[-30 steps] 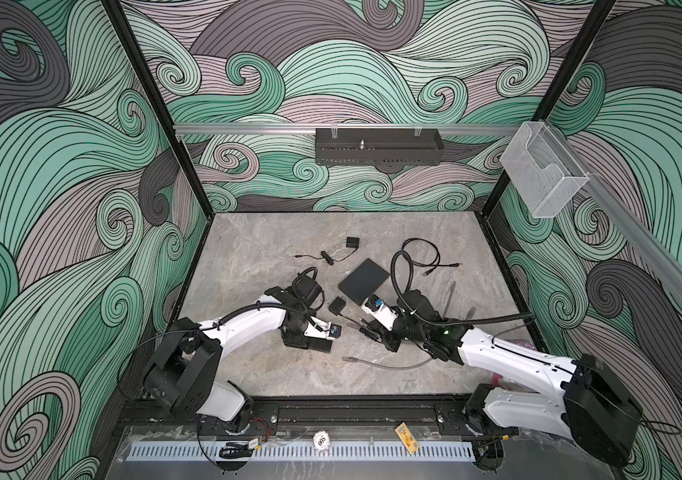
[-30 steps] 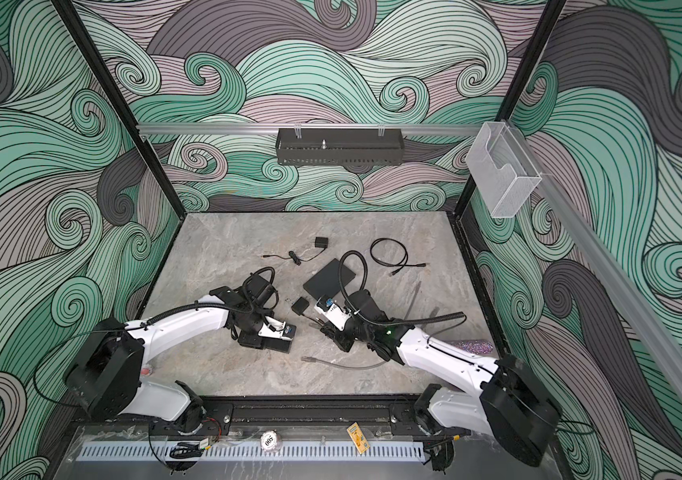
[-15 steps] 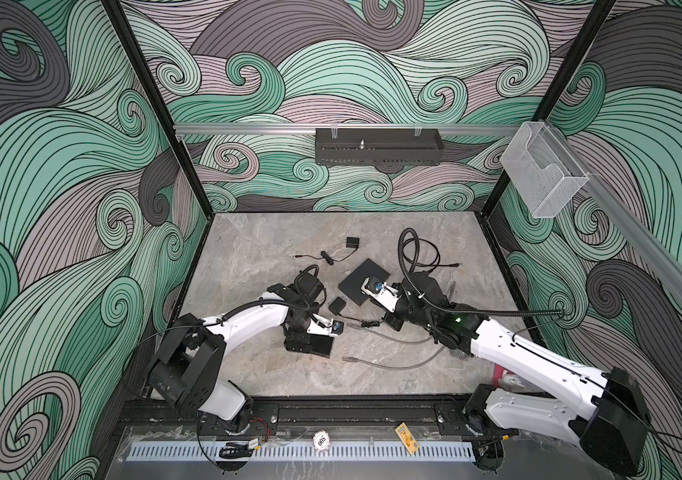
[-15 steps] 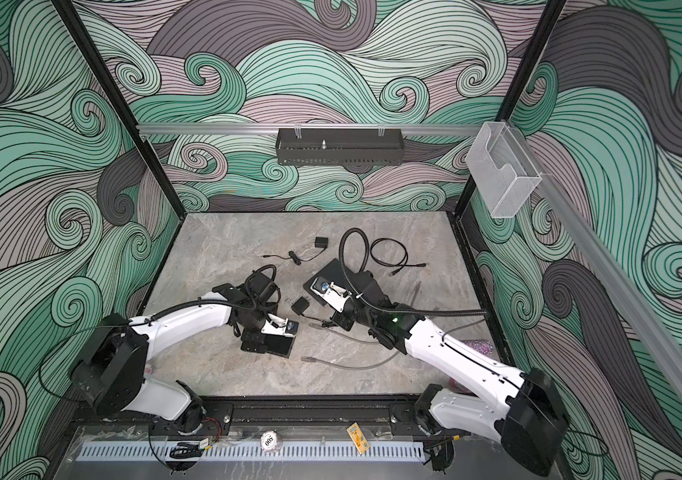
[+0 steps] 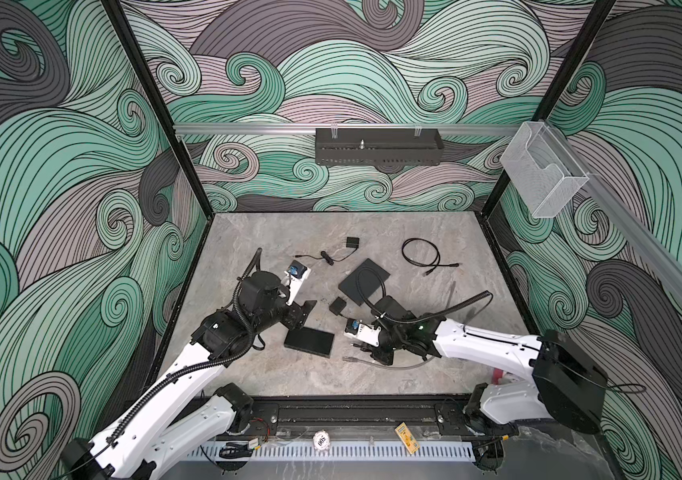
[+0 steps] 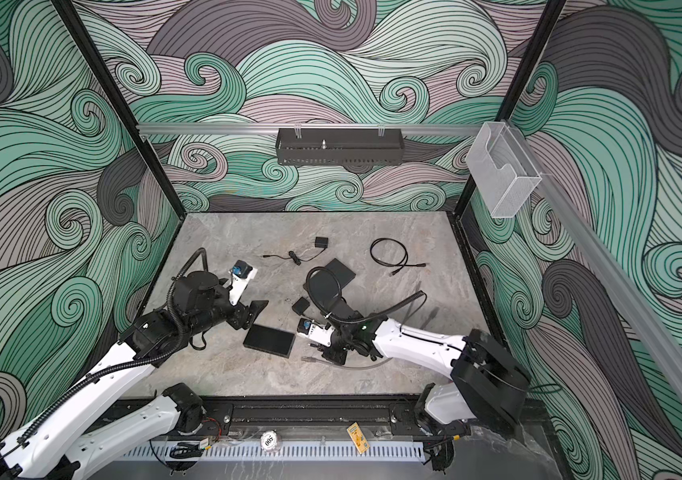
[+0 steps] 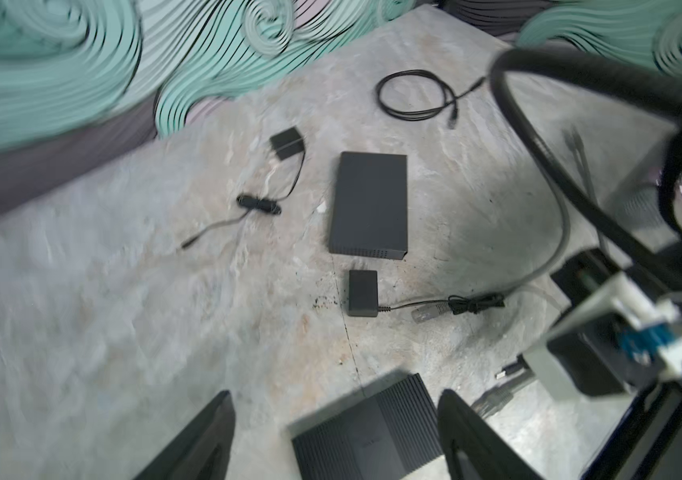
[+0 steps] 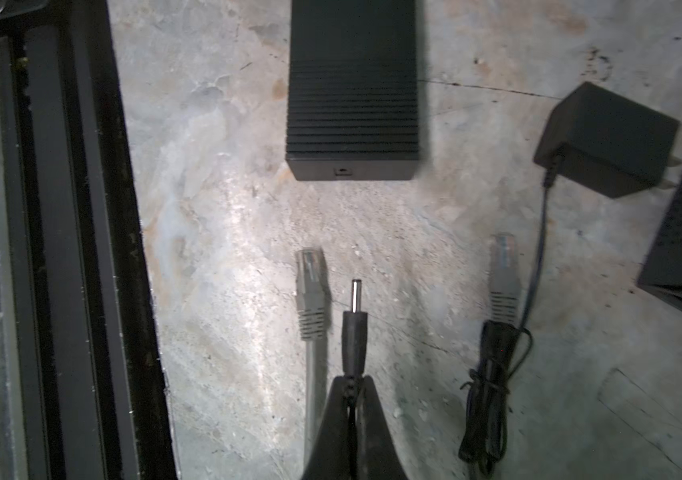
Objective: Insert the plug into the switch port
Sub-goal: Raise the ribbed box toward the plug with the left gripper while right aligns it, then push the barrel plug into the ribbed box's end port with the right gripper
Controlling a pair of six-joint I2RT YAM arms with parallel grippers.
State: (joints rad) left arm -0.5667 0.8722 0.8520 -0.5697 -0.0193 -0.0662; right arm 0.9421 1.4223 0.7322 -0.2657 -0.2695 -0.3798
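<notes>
1. In both top views the switch point(image 5: 309, 341) point(image 6: 269, 340) lies flat near the front of the table point(image 5: 414, 232). The left gripper point(image 5: 306, 309) hangs just beyond it, jaws spread and empty. Nothing braces the switch, so a push from the plug would likely slide it away.
2. The left wrist view is blurred. A corner of the switch point(image 7: 366, 436) shows between the parted fingers point(image 7: 206, 432). A late or crooked squeeze could turn the switch and swing its port off line.
3. In the right wrist view the right gripper point(image 8: 351, 386) is clamped on the plug point(image 8: 354, 328), whose tip points at the port point(image 8: 342, 171), well apart from it.
   - The tip looks slightly to one side, so it may hit the casing.
   - Gripped at its rear, the plug could pivot.
   - The grey cable end point(image 8: 310, 286) just beside it could get dragged along.
</notes>
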